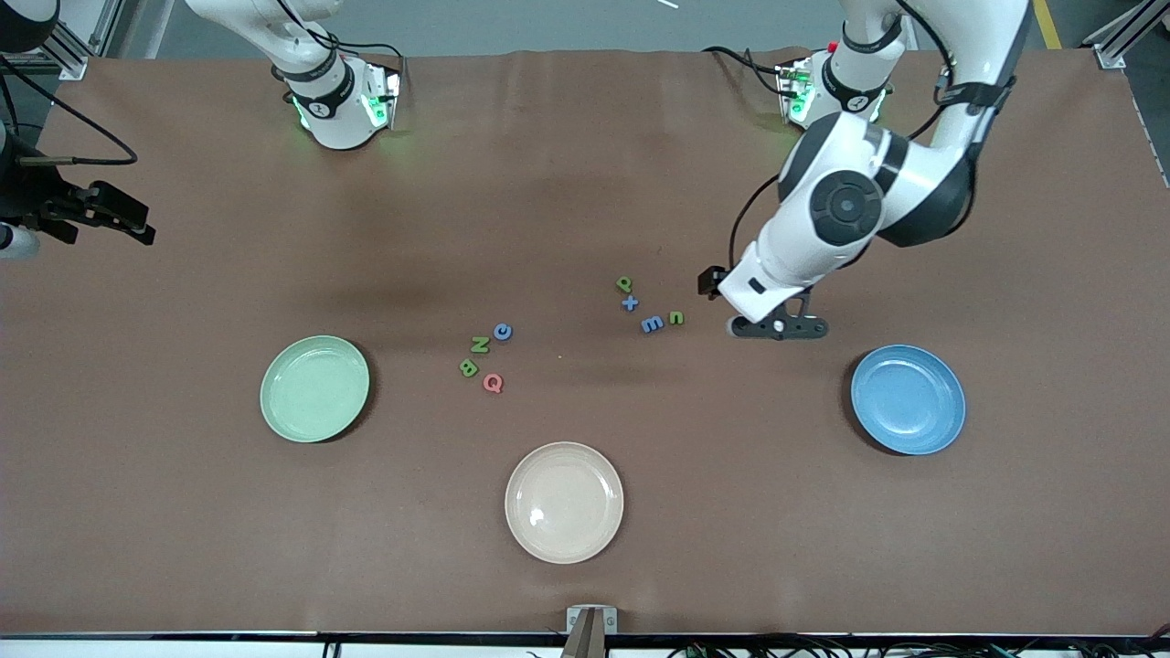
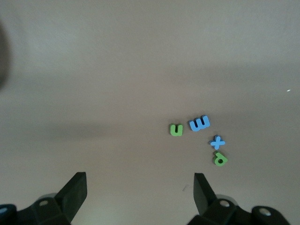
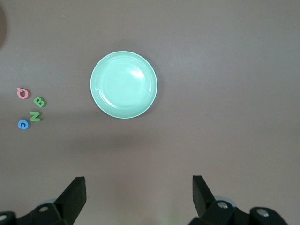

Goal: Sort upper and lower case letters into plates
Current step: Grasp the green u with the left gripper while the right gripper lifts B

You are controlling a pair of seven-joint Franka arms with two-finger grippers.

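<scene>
While the left gripper (image 1: pixel 778 326) hovers, jaws wide, beside the lowercase letters (image 1: pixel 651 307), probably lining up, the right gripper (image 3: pixel 138 197) waits empty and spread.

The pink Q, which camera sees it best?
The front view: the pink Q lies face-up beside the green B, unobstructed. The right wrist view shows it turned, at the picture's edge. The left wrist view misses it.

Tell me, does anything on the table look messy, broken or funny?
Nothing looks broken or spilled. The letters just lie jumbled at odd angles in two little clusters on the table, none in a plate yet. The mint green plate, the blue plate and the cream plate are bare.
</scene>
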